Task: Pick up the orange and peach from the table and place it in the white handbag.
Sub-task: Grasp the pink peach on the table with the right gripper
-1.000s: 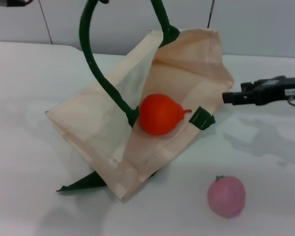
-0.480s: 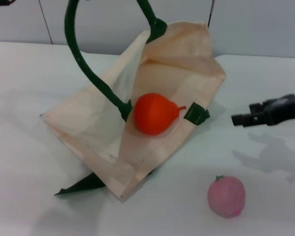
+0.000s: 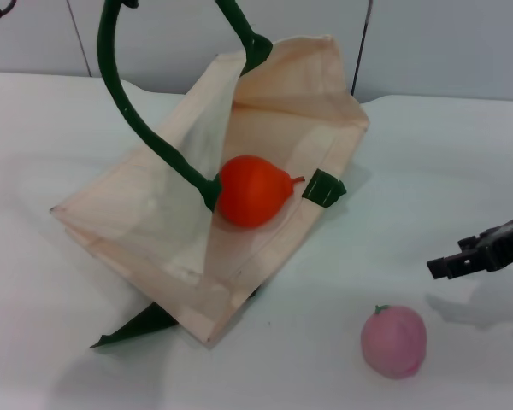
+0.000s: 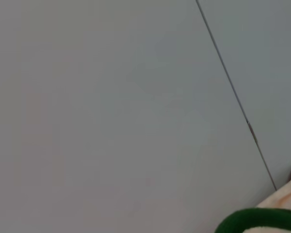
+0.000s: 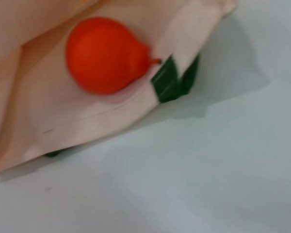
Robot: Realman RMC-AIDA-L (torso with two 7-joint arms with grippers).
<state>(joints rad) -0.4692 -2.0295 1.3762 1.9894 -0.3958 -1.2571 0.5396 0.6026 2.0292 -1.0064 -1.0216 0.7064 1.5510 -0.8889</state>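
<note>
The white handbag (image 3: pixel 145 213) lies tilted on the table with its mouth held open, one dark green handle (image 3: pixel 128 111) pulled up out of the top of the head view. The orange (image 3: pixel 250 191) rests inside the bag's mouth, near a green tab (image 3: pixel 323 188); it also shows in the right wrist view (image 5: pixel 104 55). The peach (image 3: pixel 394 341) sits on the table at the front right, clear of the bag. My right gripper (image 3: pixel 440 266) hovers empty at the right edge, above and to the right of the peach. My left gripper is out of view; its wrist view shows only a bit of the handle (image 4: pixel 257 222).
The white table (image 3: pixel 427 154) stretches around the bag, with a grey panelled wall (image 3: pixel 445 43) behind it. A second green handle strip (image 3: pixel 132 326) lies flat under the bag's front corner.
The bag, with the orange in it, has shifted left. My right gripper has drawn away from the bag, moving right and toward the front, closer to the peach.
</note>
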